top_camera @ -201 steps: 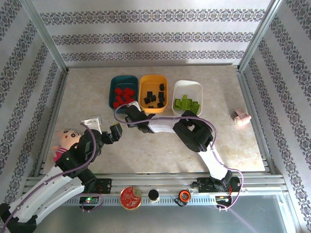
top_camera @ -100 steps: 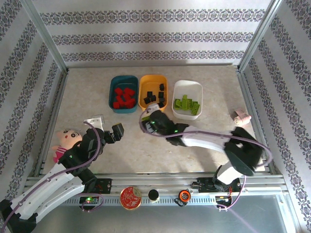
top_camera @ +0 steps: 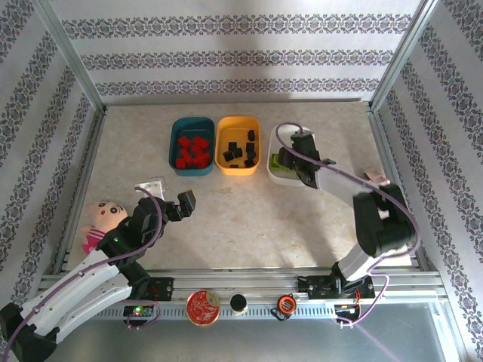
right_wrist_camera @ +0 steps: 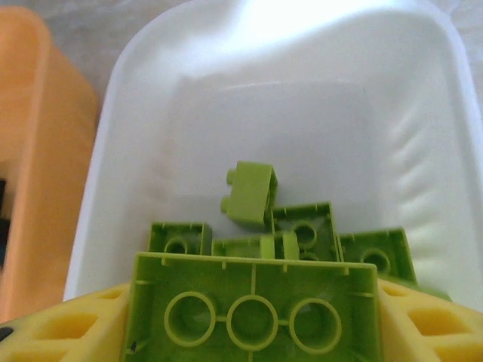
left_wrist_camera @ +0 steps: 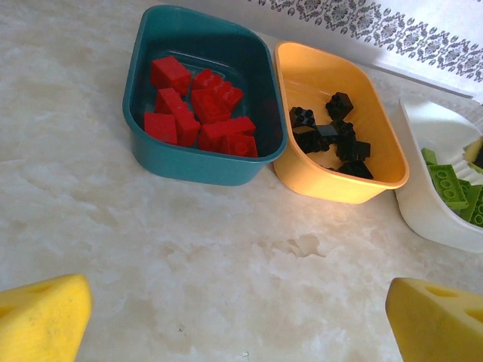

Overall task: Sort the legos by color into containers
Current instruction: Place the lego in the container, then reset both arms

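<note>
Clamping a lime brick [right_wrist_camera: 253,302] — long axis finger to finger, underside camera-ward — is the right hand [right_wrist_camera: 253,320].

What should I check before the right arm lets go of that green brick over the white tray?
1. Lime brick clamped in right gripper: ok.
2. Brick inside the rim of the white tray: ok.
3. Green bricks alone lie in it: ok.
4. Teal tray holds red bricks only, orange tray black bricks only: ok.
5. Left gripper open, short of the trays: ok.
6. Drop height above the tray floor: cannot tell.
</note>
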Robot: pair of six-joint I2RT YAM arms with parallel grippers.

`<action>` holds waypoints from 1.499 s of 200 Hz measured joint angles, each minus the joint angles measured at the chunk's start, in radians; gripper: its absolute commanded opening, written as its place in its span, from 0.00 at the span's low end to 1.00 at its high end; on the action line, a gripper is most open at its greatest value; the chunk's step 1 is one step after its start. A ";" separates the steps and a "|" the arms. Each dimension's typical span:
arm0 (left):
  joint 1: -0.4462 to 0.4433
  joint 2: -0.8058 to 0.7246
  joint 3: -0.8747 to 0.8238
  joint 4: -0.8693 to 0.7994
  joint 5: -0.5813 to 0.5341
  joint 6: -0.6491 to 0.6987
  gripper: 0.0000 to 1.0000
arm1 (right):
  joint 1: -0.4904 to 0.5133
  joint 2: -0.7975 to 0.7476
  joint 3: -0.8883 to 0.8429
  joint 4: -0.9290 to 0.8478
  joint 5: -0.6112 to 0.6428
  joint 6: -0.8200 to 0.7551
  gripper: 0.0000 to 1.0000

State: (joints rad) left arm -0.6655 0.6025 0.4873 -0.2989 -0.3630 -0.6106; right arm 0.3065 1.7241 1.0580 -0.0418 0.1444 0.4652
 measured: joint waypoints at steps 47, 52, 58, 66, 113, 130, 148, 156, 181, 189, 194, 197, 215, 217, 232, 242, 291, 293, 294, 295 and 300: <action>0.000 0.006 -0.001 0.000 0.007 0.000 1.00 | -0.050 0.166 0.222 -0.069 -0.010 0.013 0.75; 0.000 0.008 -0.001 0.000 0.008 0.000 1.00 | -0.058 0.180 0.243 -0.077 -0.013 0.023 0.81; 0.000 0.012 -0.001 0.000 0.010 0.000 1.00 | -0.065 0.194 0.265 -0.086 -0.019 0.026 0.96; 0.000 0.018 -0.001 0.000 0.011 0.000 1.00 | -0.077 0.209 0.289 -0.094 -0.026 0.034 0.98; 0.000 0.074 -0.001 0.019 0.003 0.016 1.00 | -0.098 0.141 0.235 -0.066 -0.041 0.031 0.98; 0.001 0.101 -0.001 0.051 -0.012 0.037 1.00 | -0.085 0.024 0.116 -0.027 -0.043 0.037 0.98; 0.012 0.145 -0.001 0.109 -0.042 0.066 1.00 | -0.058 -0.123 -0.016 0.027 -0.028 0.046 0.98; 0.019 0.169 -0.001 0.143 -0.061 0.085 1.00 | -0.038 -0.193 -0.079 0.064 -0.013 0.047 0.98; 0.056 0.256 -0.003 0.295 -0.135 0.192 1.00 | 0.050 -0.358 -0.241 0.172 0.064 0.032 0.98; 0.080 0.292 -0.003 0.347 -0.155 0.233 1.00 | 0.078 -0.394 -0.286 0.208 0.097 0.024 0.98; 0.101 0.317 -0.003 0.378 -0.169 0.258 1.00 | 0.094 -0.412 -0.310 0.222 0.114 0.018 0.98; 0.113 0.331 -0.003 0.393 -0.175 0.270 1.00 | 0.101 -0.420 -0.322 0.231 0.121 0.015 0.98; 0.226 0.445 0.011 0.460 -0.196 0.334 1.00 | 0.109 -0.446 -0.368 0.259 0.163 -0.002 0.98; 0.237 0.454 0.013 0.464 -0.195 0.337 1.00 | 0.109 -0.447 -0.370 0.260 0.167 -0.005 0.98; 0.356 0.550 0.029 0.512 -0.186 0.370 1.00 | 0.108 -0.457 -0.382 0.265 0.190 -0.020 0.98; 0.426 0.608 0.034 0.547 -0.176 0.393 1.00 | 0.109 -0.473 -0.393 0.274 0.200 -0.031 0.98; 0.552 0.835 0.008 0.748 -0.105 0.525 1.00 | 0.111 -0.582 -0.450 0.309 0.270 -0.080 0.98; 0.554 0.839 0.005 0.758 -0.098 0.528 1.00 | 0.111 -0.584 -0.450 0.309 0.273 -0.080 0.98; 0.555 0.842 0.002 0.764 -0.093 0.531 1.00 | 0.111 -0.585 -0.450 0.309 0.275 -0.080 0.98; 0.555 0.843 0.000 0.769 -0.090 0.532 1.00 | 0.111 -0.587 -0.450 0.309 0.277 -0.080 0.98; 0.557 0.851 -0.013 0.805 -0.074 0.541 1.00 | 0.111 -0.592 -0.451 0.309 0.287 -0.080 0.98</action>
State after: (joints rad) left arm -0.1081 1.4540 0.4744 0.5064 -0.4366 -0.0696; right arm 0.4171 1.1316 0.6067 0.2668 0.4316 0.3847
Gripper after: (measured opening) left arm 0.997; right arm 0.981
